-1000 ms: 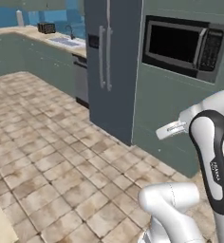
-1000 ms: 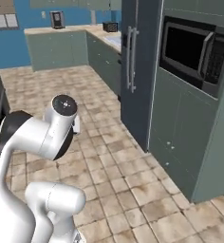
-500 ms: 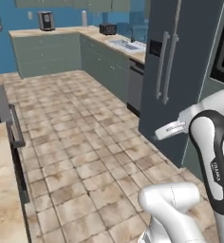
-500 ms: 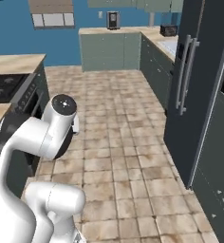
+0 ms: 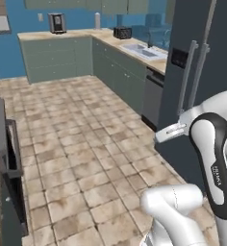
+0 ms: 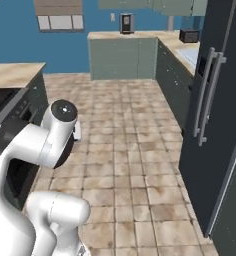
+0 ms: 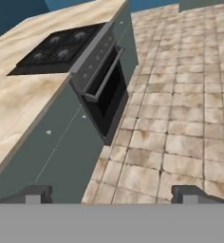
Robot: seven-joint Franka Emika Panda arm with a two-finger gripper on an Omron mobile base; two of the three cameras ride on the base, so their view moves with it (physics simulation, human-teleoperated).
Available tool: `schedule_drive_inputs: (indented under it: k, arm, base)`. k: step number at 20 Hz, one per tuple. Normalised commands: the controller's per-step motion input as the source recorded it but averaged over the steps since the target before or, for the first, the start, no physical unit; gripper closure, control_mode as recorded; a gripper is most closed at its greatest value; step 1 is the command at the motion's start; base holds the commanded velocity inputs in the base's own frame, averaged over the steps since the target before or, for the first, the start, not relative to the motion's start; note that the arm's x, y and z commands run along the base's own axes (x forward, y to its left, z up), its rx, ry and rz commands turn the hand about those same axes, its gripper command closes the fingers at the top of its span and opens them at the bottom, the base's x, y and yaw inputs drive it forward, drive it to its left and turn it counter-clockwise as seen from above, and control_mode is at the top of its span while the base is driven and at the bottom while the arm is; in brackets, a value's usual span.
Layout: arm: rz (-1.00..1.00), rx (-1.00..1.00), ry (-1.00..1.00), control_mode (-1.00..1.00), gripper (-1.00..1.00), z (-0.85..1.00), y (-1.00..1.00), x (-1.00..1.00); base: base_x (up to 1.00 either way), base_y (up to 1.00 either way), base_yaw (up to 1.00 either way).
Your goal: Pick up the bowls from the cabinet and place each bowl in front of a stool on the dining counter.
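My gripper (image 7: 113,192) is open, its two dark fingertips (image 7: 35,192) wide apart with nothing between them. It hangs above the tiled floor, beside the dining counter (image 7: 23,90). The counter's beige marble top carries an inset black cooktop (image 7: 57,45), with a black oven (image 7: 104,88) in its grey-green side. In the right base view the dining counter (image 6: 12,72) lies at the left, next to my arm. Lower edges of grey-green wall cabinets (image 6: 150,5) run along the top of the blue wall, also in the left base view (image 5: 101,5). The bowls and the stools are out of view.
A tall dark fridge (image 6: 215,125) with long handles stands close on the right. A marble worktop along the far wall carries a coffee machine (image 5: 56,22), a toaster (image 5: 121,32) and a sink (image 5: 142,50). Tiled floor (image 6: 125,145) stretches between island and fridge.
Both base views have swung: the microwave has gone out of frame, the fridge slid right, and more of the far worktop and island came into view. The arm's pose is unchanged and the gripper stays open.
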Motion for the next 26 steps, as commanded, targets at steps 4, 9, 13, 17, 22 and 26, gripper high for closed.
schedule_drive_inputs:
  k: [4, 9, 13, 17, 22, 26]
  arm:
    - [0.00, 0.00, 0.00, 1.00, -1.00, 0.00, 0.00, 0.00]
    - [0.00, 0.00, 0.00, 1.00, -1.00, 0.00, 0.00, 0.00]
    - [0.00, 0.00, 0.00, 1.00, -1.00, 0.00, 0.00, 0.00]
    - [0.00, 0.00, 0.00, 1.00, -1.00, 0.00, 0.00, 0.00]
    - [0.00, 0.00, 0.00, 1.00, -1.00, 0.00, 0.00, 0.00]
    - [0.00, 0.00, 0.00, 1.00, -1.00, 0.00, 0.00, 0.00]
  base:
    - [1.00, -0.32, 0.00]
    - [1.00, -0.29, -0.01]
    - [1.00, -0.23, -0.12]
    - [1.00, -0.13, -0.19]
    - [1.00, -0.03, -0.25]
    - [1.00, 0.00, -0.28]
